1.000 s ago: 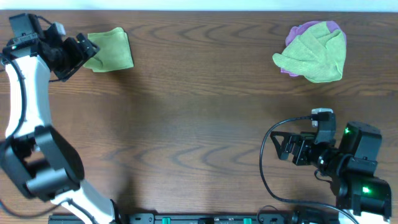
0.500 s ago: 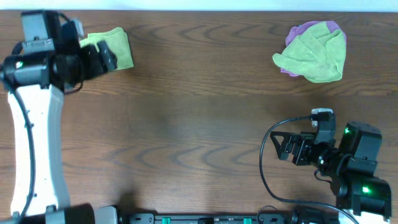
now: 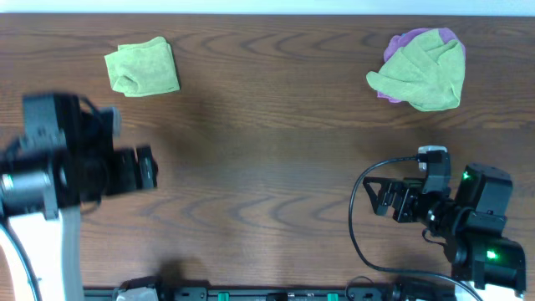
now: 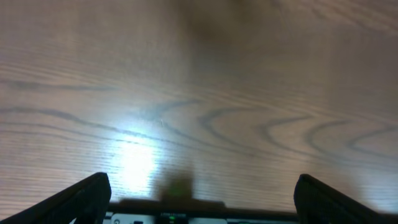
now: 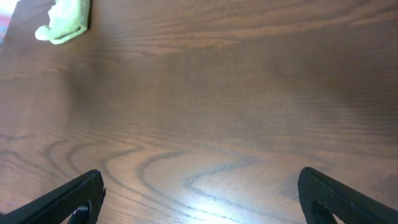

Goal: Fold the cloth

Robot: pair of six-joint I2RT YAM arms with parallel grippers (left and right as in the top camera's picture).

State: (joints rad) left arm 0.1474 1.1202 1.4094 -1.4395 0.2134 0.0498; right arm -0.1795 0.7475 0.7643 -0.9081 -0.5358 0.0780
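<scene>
A folded light-green cloth (image 3: pixel 143 66) lies at the far left of the wooden table (image 3: pixel 267 150); it also shows at the top left of the right wrist view (image 5: pixel 64 21). My left gripper (image 3: pixel 146 168) is open and empty, well in front of that cloth, over bare wood (image 4: pixel 199 199). My right gripper (image 3: pixel 380 199) is open and empty near the front right, over bare wood (image 5: pixel 199 199).
A crumpled pile of a light-green cloth over a purple one (image 3: pixel 420 69) lies at the far right. A black rail with green lights runs along the table's front edge (image 3: pixel 276 294).
My left arm has pulled back from the folded green cloth toward the front of the table, leaving the cloth lying free. The right arm has not moved.
</scene>
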